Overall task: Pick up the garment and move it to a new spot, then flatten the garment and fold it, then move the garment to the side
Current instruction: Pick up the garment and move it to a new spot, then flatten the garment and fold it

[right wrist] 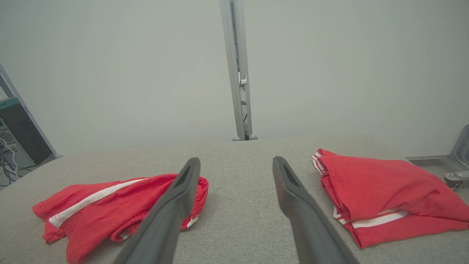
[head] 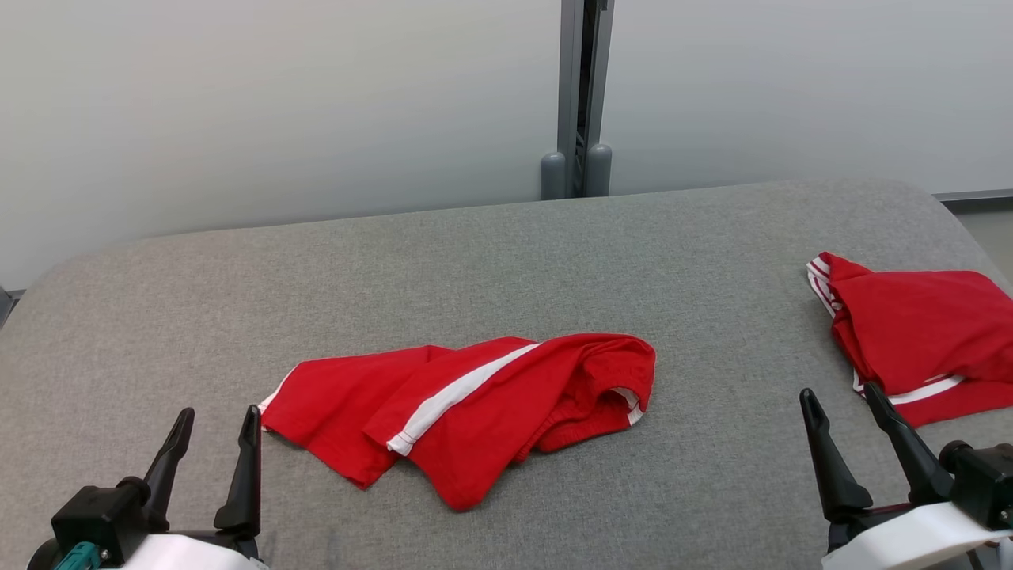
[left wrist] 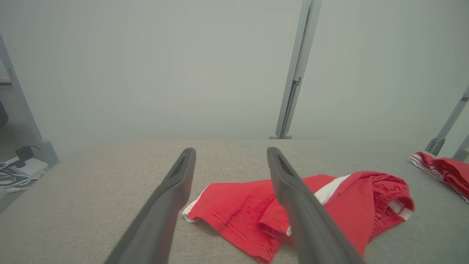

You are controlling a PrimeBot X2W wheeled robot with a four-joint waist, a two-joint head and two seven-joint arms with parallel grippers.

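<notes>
Hovering my left pincer (head: 220,412), spread wide, by the crumpled red garment (head: 467,412); right pincer (head: 838,389), spread too, beside a folded red garment (head: 918,332) on the grey table (head: 554,261).

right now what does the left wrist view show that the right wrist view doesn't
Left wrist view's own: the open left gripper, and a white box with tangled cables on the floor. Right wrist view's own: the open right gripper, and a dark cabinet. Shared: the crumpled red white-striped garment, the folded red garment, the grey fabric table and the grey metal post.
</notes>
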